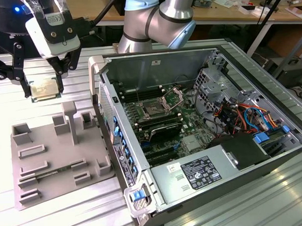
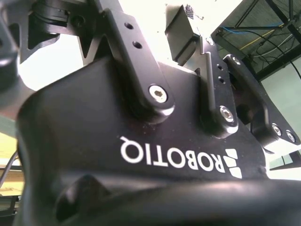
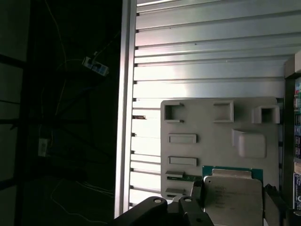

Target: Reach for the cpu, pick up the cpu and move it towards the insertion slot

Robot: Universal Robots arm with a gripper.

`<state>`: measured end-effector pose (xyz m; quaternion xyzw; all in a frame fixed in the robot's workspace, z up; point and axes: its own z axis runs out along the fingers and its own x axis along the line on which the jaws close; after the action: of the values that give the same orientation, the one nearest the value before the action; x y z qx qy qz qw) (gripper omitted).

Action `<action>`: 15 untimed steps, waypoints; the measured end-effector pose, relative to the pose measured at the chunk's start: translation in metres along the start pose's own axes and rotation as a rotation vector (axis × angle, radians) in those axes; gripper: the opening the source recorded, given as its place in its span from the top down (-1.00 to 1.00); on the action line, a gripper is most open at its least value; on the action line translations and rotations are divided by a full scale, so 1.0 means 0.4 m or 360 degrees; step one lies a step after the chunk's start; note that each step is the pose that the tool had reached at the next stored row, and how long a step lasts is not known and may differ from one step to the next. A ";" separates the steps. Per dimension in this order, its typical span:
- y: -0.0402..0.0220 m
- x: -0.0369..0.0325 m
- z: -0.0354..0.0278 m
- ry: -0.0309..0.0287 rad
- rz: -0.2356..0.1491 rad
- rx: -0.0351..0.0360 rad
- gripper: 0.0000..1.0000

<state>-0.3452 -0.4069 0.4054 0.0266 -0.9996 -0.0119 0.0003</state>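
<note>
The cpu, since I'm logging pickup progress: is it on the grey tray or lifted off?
Lifted off: in the exterior view the gripper holds the cpu by its edges in the air, apart from the grey tray.

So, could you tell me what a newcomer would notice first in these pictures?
The end effector holding the cpu in the air by the grey tray, at the exterior view's left. Next, the open computer case at that view's right, with the insertion slot on its green board.
</note>
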 end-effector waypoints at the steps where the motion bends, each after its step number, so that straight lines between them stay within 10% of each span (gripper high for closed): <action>1: 0.000 -0.001 0.000 0.00000 0.0000 0.0000 -0.09; 15: -0.001 -0.022 0.000 -0.00001 0.0000 0.0000 -0.09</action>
<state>-0.3362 -0.4069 0.4053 0.0266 -0.9996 -0.0119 0.0002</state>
